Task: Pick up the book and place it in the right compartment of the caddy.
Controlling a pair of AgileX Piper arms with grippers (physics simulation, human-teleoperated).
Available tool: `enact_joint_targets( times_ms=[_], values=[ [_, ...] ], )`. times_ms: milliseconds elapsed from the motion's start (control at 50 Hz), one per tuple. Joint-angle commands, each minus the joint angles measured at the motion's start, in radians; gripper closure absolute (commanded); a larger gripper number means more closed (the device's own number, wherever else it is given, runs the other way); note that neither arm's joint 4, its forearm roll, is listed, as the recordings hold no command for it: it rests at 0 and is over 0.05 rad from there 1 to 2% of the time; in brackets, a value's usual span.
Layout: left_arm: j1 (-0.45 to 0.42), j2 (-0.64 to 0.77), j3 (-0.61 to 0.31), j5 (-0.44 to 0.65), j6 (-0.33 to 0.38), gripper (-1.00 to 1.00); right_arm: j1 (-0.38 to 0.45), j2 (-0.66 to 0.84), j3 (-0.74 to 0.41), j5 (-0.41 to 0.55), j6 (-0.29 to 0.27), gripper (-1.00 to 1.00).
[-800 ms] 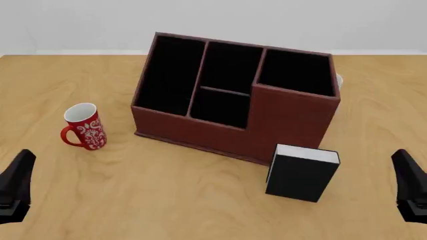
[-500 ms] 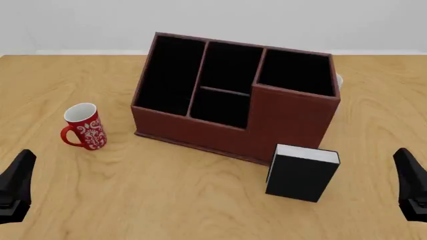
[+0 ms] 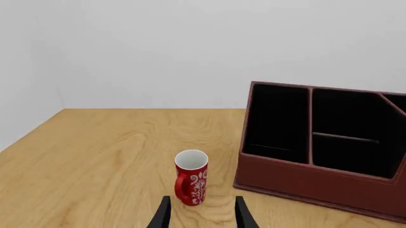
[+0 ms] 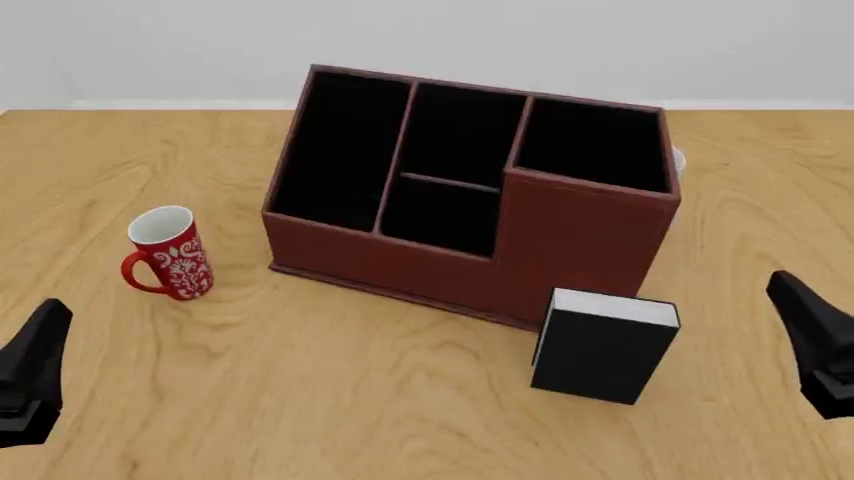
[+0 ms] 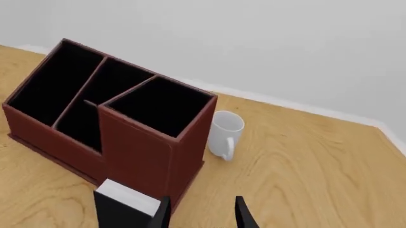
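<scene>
The black book (image 4: 603,345) with a white page edge stands upright on the table, just in front of the caddy (image 4: 400,262). The right compartment (image 4: 594,146) is the tall square cell directly behind it. My right gripper (image 4: 814,345) hovers to the right of the book, apart from it, open and holding nothing. In the right wrist view the book (image 5: 123,207) shows beside the open right gripper (image 5: 201,211), below the right compartment (image 5: 159,104). My left gripper (image 4: 38,360) is at the near left, open (image 3: 201,209) and pointing at the red mug.
A red patterned mug (image 4: 170,253) stands left of the caddy and shows in the left wrist view (image 3: 191,177). A white mug (image 5: 225,133) stands behind the caddy's right end, barely peeking out in the front view (image 4: 678,160).
My right gripper has shifted a little forward and inward toward the book. The left gripper, book, caddy and mugs have not moved.
</scene>
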Motion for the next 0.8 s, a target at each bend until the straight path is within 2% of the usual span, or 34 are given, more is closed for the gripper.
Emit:
enact_joint_targets(
  times_ms=[20, 160, 220, 280, 500, 580, 620, 640, 680, 700, 720, 760, 800],
  values=[
    [0.000, 0.000, 0.000, 0.000, 0.000, -1.00, 0.102, 0.078, -0.130, 0.134, -0.053, -1.00],
    [0.000, 0.000, 0.000, 0.000, 0.000, -1.00, 0.187, 0.154, -0.208, 0.216, -0.123, -1.00],
    [0.000, 0.000, 0.000, 0.000, 0.000, -1.00, 0.203, 0.181, -0.243, 0.260, -0.135, -1.00],
    [0.000, 0.000, 0.000, 0.000, 0.000, -1.00, 0.223, 0.211, -0.264, 0.298, -0.170, -1.00],
    [0.000, 0.000, 0.000, 0.000, 0.000, -1.00, 0.309, 0.330, -0.400, 0.448, -0.214, -1.00],
    [0.000, 0.000, 0.000, 0.000, 0.000, -1.00, 0.346, 0.394, -0.454, 0.507, -0.250, -1.00],
    [0.000, 0.000, 0.000, 0.000, 0.000, -1.00, 0.372, 0.421, -0.484, 0.532, -0.242, -1.00],
    [0.000, 0.000, 0.000, 0.000, 0.000, -1.00, 0.374, 0.432, -0.486, 0.538, -0.259, -1.00],
    [0.000, 0.000, 0.000, 0.000, 0.000, -1.00, 0.405, 0.460, -0.506, 0.560, -0.246, -1.00],
    [0.000, 0.000, 0.000, 0.000, 0.000, -1.00, 0.392, 0.470, -0.513, 0.562, -0.294, -1.00],
    [0.000, 0.000, 0.000, 0.000, 0.000, -1.00, 0.405, 0.491, -0.529, 0.575, -0.281, -1.00],
    [0.000, 0.000, 0.000, 0.000, 0.000, -1.00, 0.415, 0.505, -0.533, 0.585, -0.312, -1.00],
    [0.000, 0.000, 0.000, 0.000, 0.000, -1.00, 0.439, 0.537, -0.555, 0.610, -0.309, -1.00]
  ],
)
